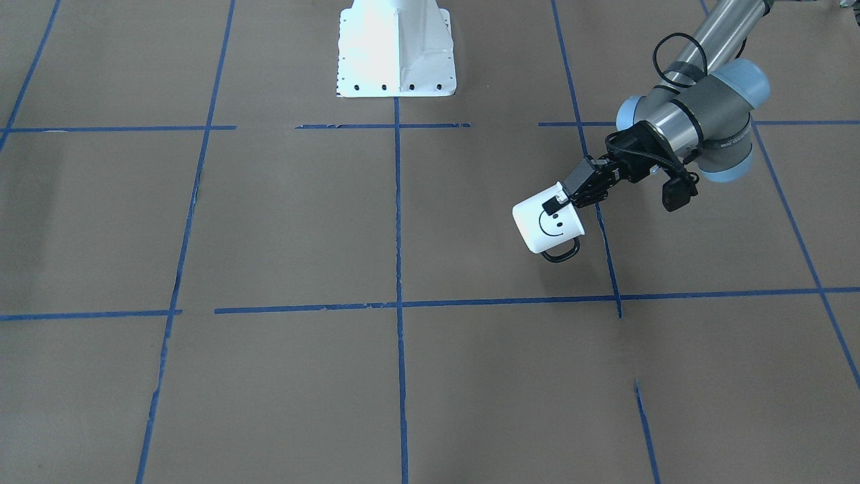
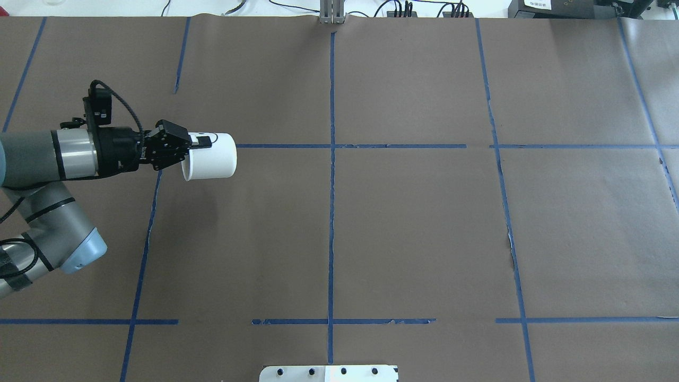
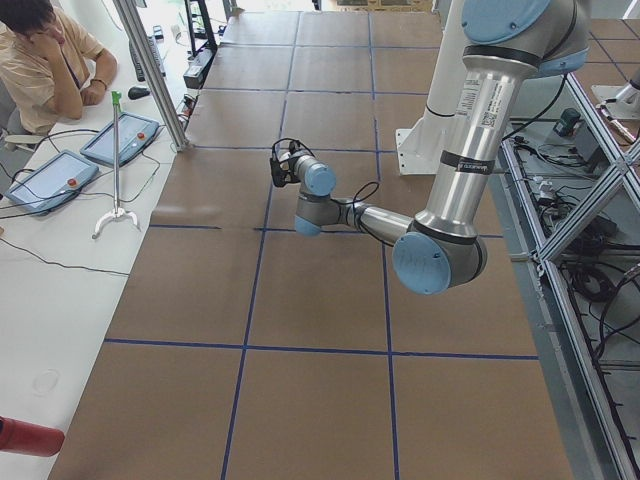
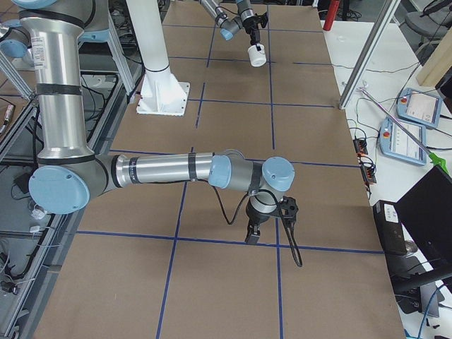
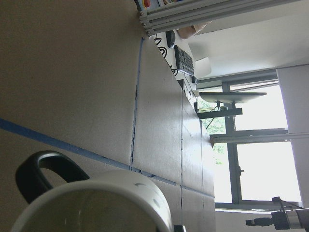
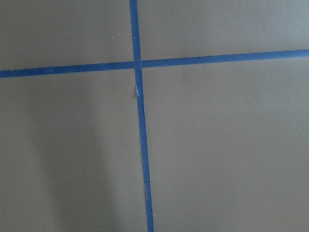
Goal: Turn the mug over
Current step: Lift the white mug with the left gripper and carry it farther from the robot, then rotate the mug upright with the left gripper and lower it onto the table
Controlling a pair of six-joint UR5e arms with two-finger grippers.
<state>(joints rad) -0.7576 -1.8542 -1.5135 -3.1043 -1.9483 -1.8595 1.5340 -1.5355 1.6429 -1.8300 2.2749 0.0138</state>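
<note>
The white mug (image 1: 547,225) with a black smiley face and black loop handle is held on its side above the brown table. Its mouth faces the wrist and its base points toward the table's middle. My left gripper (image 1: 561,199) is shut on the mug's rim, one finger inside and one outside. The overhead view shows the mug (image 2: 212,156) and left gripper (image 2: 192,151) at the left. The left wrist view shows the mug's rim and handle (image 5: 96,203) close up. My right gripper (image 4: 252,236) points down near the table, far from the mug; I cannot tell whether it is open or shut.
The white robot pedestal (image 1: 396,47) stands at the table's robot-side edge. Blue tape lines (image 2: 331,159) divide the brown paper surface. An operator (image 3: 45,60) sits at a side table with pendants beyond the far edge.
</note>
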